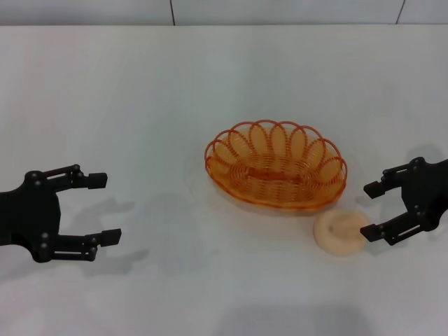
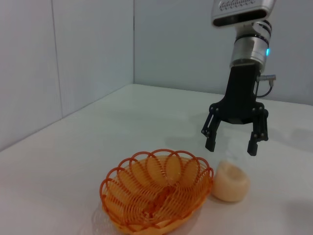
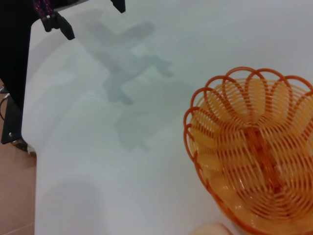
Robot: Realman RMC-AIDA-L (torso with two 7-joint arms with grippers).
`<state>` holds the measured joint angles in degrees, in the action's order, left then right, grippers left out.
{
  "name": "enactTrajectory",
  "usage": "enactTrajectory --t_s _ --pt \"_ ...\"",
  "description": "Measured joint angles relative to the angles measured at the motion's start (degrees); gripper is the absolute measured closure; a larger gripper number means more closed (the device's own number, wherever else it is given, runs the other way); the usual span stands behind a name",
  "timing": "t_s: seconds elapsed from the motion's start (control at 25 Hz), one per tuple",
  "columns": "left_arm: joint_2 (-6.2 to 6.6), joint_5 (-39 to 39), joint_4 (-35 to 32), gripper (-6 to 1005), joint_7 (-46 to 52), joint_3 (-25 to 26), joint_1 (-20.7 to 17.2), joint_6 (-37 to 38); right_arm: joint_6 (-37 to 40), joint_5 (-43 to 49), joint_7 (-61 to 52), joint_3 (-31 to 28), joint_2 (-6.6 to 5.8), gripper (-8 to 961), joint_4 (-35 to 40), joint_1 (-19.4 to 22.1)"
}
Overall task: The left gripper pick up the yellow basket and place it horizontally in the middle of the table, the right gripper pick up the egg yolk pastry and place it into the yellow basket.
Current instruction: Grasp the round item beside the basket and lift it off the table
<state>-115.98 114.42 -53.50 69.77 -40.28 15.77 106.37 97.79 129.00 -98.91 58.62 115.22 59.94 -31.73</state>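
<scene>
The yellow basket [image 1: 276, 164] lies lengthwise across the middle of the white table [image 1: 140, 91], empty; it also shows in the left wrist view [image 2: 157, 195] and the right wrist view [image 3: 254, 147]. The egg yolk pastry [image 1: 341, 232] sits on the table just in front of the basket's right end, outside it, and shows in the left wrist view [image 2: 230, 182]. My right gripper [image 1: 372, 212] is open, just right of the pastry and above the table; the left wrist view shows it hanging over the pastry [image 2: 234, 139]. My left gripper [image 1: 103, 208] is open and empty at the left, far from the basket.
A grey wall [image 1: 280, 10] runs behind the table's far edge. In the right wrist view the table's edge and brown floor [image 3: 14, 196] show beside the left arm's fingers [image 3: 61, 27].
</scene>
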Motion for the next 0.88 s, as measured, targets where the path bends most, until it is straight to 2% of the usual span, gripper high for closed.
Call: enactTrajectory --t_s 0.32,0.76,0.88 --pt "0.11 0.0 0.0 106 0.2 0.1 0.8 0.1 -3.9 -0.8 0.0 2.3 0.13 238 -3.3 -0.6" --pt "0.14 -0.1 -0.1 106 0.2 0.3 1.3 0.0 -5.3 -0.8 -0.1 2.9 0.13 244 -5.9 -1.0" --pt "0.16 -0.1 -0.1 106 0.2 0.7 1.5 -0.1 -5.7 -0.4 -0.1 3.0 0.11 358 -6.4 -1.1"
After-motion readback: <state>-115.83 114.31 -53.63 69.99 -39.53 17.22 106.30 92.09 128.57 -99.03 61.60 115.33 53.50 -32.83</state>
